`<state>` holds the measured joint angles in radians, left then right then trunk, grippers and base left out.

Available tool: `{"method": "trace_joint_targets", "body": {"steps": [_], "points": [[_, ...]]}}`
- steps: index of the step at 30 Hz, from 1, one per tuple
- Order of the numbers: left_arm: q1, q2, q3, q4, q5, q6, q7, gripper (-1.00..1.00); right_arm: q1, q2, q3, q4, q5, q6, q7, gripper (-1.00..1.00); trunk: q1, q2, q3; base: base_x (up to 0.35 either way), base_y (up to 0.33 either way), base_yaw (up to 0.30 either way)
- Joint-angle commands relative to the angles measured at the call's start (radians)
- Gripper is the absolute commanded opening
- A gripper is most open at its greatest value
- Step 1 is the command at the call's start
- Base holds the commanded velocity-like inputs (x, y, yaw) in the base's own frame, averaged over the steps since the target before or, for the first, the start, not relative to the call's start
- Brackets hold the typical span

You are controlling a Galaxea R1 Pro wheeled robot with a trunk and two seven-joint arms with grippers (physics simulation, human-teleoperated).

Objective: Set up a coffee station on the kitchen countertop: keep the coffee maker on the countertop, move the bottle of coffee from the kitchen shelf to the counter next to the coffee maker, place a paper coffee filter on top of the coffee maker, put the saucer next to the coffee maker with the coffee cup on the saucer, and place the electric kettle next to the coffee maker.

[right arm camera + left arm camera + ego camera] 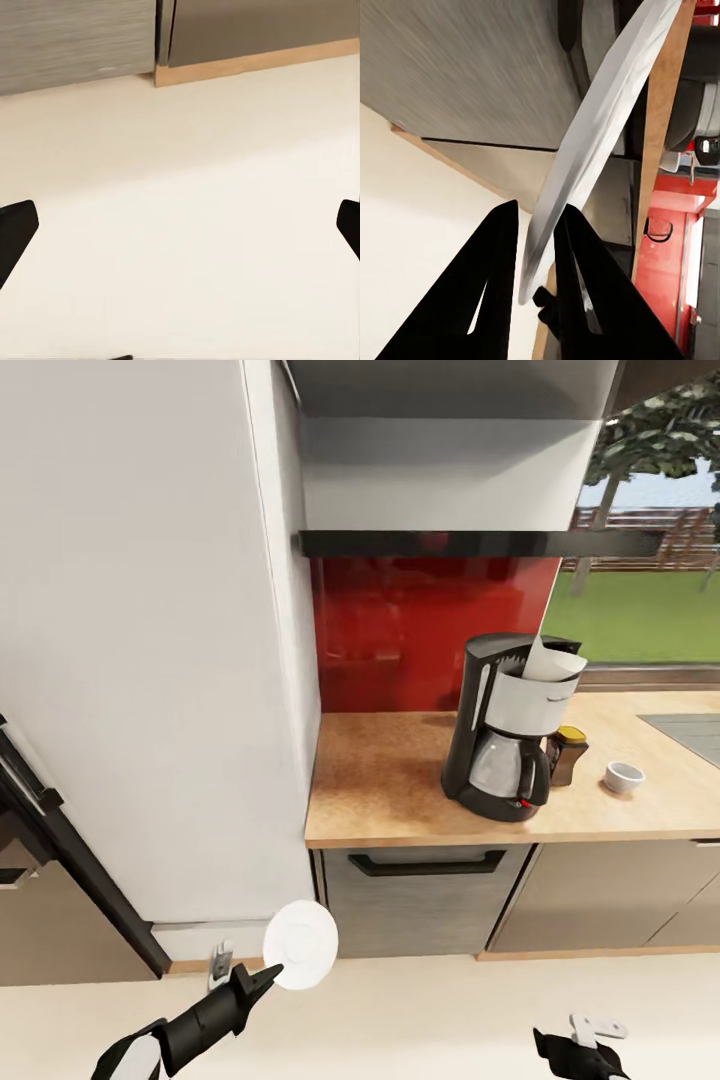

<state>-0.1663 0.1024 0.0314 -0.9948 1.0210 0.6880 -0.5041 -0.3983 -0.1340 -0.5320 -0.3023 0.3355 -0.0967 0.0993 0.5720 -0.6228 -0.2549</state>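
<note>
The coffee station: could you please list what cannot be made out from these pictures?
- Coffee jar: head view, lower left part hidden behind the coffee maker.
- Kettle: whether it is on the counter can't be told.
- Saucer: left wrist view, cut off by the top edge.

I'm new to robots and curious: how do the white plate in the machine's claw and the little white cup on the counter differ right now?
The saucer is flat and wide; the coffee cup is small and deep. The saucer is held off the floor, pinched at its edge by the left claw; the coffee cup stands free on the kitchen countertop, right of the coffee maker. The saucer is tilted on edge; the cup sits upright. Both are plain white.
</note>
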Motion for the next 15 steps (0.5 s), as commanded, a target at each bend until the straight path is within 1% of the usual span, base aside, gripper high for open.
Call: {"method": "trace_joint_targets", "body": {"steps": [1,8,15], "points": [[-0.001,0.000,0.002,-0.001,0.000,0.005,0.004,-1.00,-0.001,0.000,-0.008,0.007,0.007,-0.004,0.007,1.00,0.001,-0.001,-0.001,0.238,-0.162,0.000],[0.000,-0.005,0.001,-0.001,0.000,0.005,0.004,-1.00,-0.001,0.001,-0.008,0.016,0.007,-0.005,0.008,1.00,0.001,-0.001,-0.001,0.207,-0.220,0.000],[0.000,-0.006,0.002,-0.001,0.001,0.005,0.004,-1.00,-0.001,0.001,-0.008,0.018,0.007,-0.004,0.008,1.00,0.001,-0.001,-0.001,0.109,-0.276,0.000]]}}
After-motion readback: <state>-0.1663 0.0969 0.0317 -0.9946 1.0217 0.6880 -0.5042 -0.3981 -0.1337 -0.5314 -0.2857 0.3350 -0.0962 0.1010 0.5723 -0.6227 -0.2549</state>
